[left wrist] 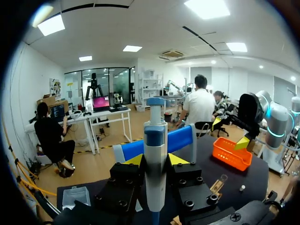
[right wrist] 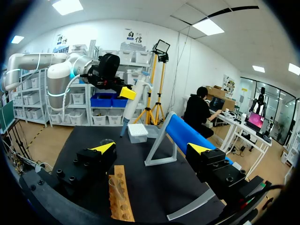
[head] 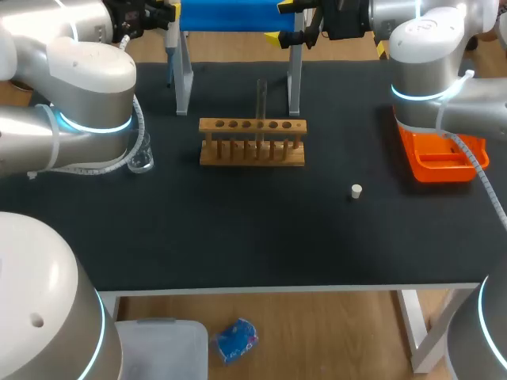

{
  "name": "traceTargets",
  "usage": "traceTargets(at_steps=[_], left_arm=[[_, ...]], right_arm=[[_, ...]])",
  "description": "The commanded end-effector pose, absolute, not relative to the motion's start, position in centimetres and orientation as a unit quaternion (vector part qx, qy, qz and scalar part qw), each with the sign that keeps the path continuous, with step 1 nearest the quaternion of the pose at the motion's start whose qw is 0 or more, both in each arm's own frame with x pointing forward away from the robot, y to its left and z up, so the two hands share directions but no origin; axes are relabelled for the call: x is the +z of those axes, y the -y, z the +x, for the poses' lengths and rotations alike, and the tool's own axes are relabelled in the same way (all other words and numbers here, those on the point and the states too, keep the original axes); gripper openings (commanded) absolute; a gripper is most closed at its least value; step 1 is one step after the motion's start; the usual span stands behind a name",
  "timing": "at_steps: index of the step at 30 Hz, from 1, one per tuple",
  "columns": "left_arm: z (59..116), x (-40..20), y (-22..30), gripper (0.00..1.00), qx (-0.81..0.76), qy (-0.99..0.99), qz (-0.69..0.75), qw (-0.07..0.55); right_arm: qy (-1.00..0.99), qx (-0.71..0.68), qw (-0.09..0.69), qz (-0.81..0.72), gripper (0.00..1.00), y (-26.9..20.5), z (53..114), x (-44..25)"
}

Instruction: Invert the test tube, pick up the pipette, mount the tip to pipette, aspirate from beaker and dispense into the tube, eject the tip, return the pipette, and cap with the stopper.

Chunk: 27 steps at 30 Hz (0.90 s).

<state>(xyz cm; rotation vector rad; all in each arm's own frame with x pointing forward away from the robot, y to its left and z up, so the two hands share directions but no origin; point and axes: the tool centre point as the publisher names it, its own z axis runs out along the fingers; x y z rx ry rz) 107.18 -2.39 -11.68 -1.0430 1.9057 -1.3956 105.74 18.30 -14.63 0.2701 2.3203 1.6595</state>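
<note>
So, by my reading, I am early in the job. My left claw (left wrist: pixel 154 159) is clenched on the pipette (left wrist: pixel 154 136), both fingers (left wrist: pixel 133 160) pressing its body from either side. It holds the pipette up off the worktop (head: pixel 238 237) at the far left, near the blue stand (head: pixel 230 16).

From my right wrist, the pipette's lower end hangs just left of the tip box (right wrist: pixel 138 132). Whether a tip is on it I cannot tell, so I judge mounting to be the step in hand.

My right claw (right wrist: pixel 152 149) is released, spread wide with nothing in it, up at the far edge past the rack (head: pixel 252 142). The tube (head: pixel 261 99) stands upright in the rack at the worktop's middle, so the inverting looks done.

The beaker (head: pixel 142 157) sits at the rack's 9 o'clock. The stopper (head: pixel 356 191) lies alone at the rack's 4 o'clock, so capping is not done. The orange tray (head: pixel 440 158) is at 3 o'clock.

Left to do, as I judge it: aspirate, dispense, eject the tip, return the pipette, cap.
</note>
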Motion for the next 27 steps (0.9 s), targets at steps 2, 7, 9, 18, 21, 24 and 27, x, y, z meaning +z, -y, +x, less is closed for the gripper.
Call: traceTargets(at_steps=[2, 7, 9, 18, 21, 24, 27], left_arm=[[110.1, -13.5, 3.8, 0.00, -0.505, -0.700, -0.411, 0.293], [112.4, -14.6, 4.6, 0.00, -0.477, -0.698, -0.440, 0.302], [112.8, -14.8, 4.9, 0.00, -0.479, -0.694, -0.444, 0.304], [113.3, -15.3, 5.5, 0.00, -0.459, -0.680, -0.475, 0.318], [113.5, -15.3, 5.5, 0.00, -0.452, -0.671, -0.489, 0.327], [114.0, -15.5, 5.7, 0.00, -0.443, -0.666, -0.501, 0.330], [114.7, -15.8, 5.9, 0.00, -0.434, -0.663, -0.514, 0.328]], right_arm=[[-0.803, 0.573, 0.136, 0.093, 1.00, -18.2, 105.8, -14.6], [-0.803, 0.573, 0.136, 0.093, 1.00, -18.2, 105.8, -14.6], [-0.803, 0.573, 0.136, 0.093, 1.00, -18.2, 105.8, -14.6], [-0.803, 0.573, 0.136, 0.093, 1.00, -18.2, 105.8, -14.6], [-0.803, 0.573, 0.136, 0.093, 1.00, -18.2, 105.8, -14.6], [-0.803, 0.573, 0.136, 0.093, 1.00, -18.2, 105.8, -14.6], [-0.803, 0.573, 0.136, 0.093, 1.00, -18.2, 105.8, -14.6]])
